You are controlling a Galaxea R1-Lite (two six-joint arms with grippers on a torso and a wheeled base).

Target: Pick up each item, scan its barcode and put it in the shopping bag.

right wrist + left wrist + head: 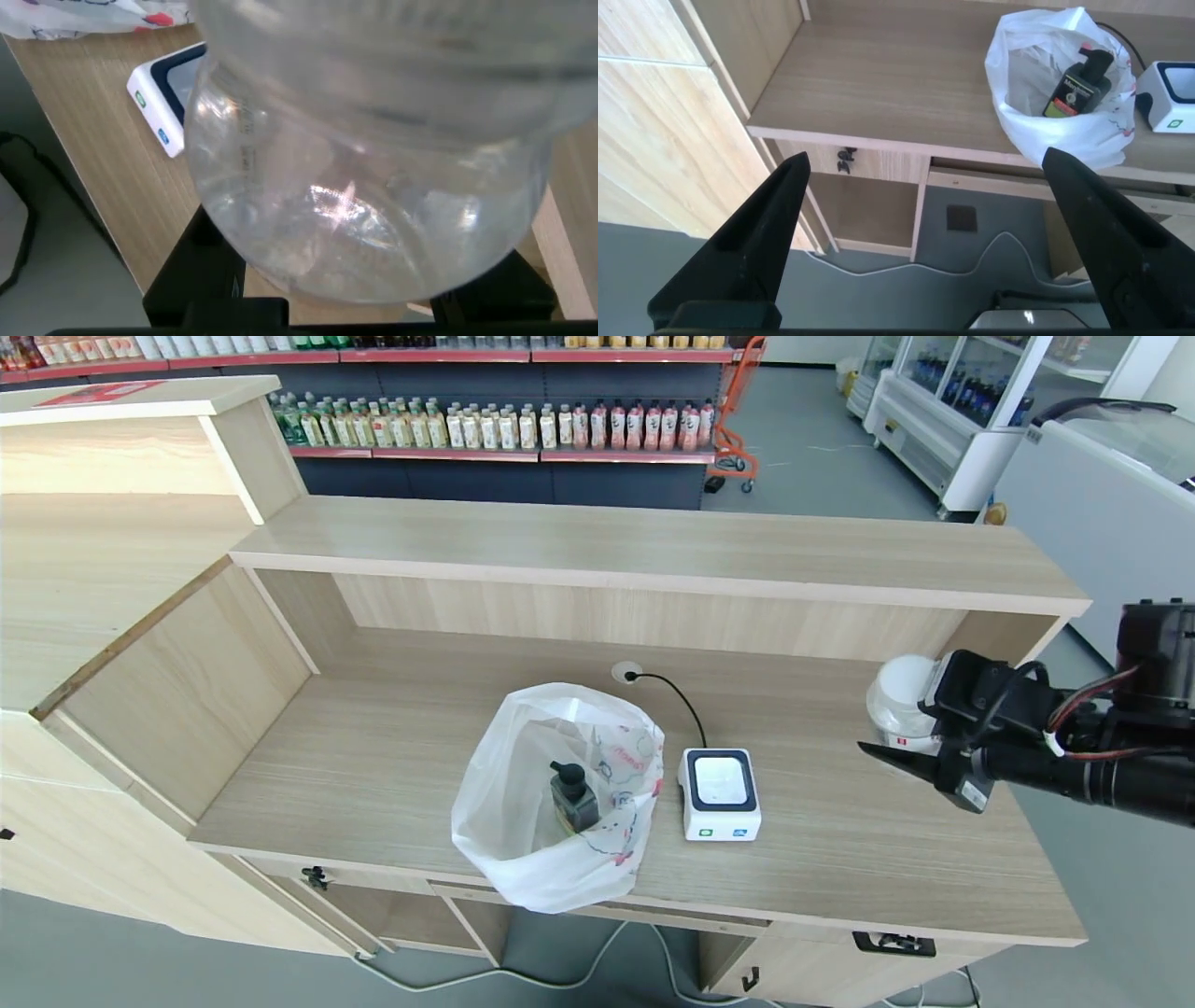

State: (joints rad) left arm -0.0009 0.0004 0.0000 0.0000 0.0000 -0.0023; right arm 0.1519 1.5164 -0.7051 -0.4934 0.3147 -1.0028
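A clear round jar with a white lid (pixel 898 691) hangs above the counter's right end, and my right gripper (pixel 896 733) is shut on it. In the right wrist view the jar (pixel 374 168) bulges between the black fingers (pixel 192 280). A white shopping bag (pixel 523 821) stands open mid-counter with a dark pump bottle (pixel 572 798) inside. Just right of the bag sits the white barcode scanner (pixel 719 793). My left gripper (pixel 924 159) is open and holds nothing. It hangs in front of and above the counter's left end, with the bag (pixel 1036 112) and bottle (pixel 1074 84) beyond it.
The wooden counter (pixel 373 775) has side walls and a raised back shelf (pixel 653 546). A black cable (pixel 677 695) runs from the scanner to a hole at the back. Drawers sit under the front edge. Drink shelves and freezers stand beyond.
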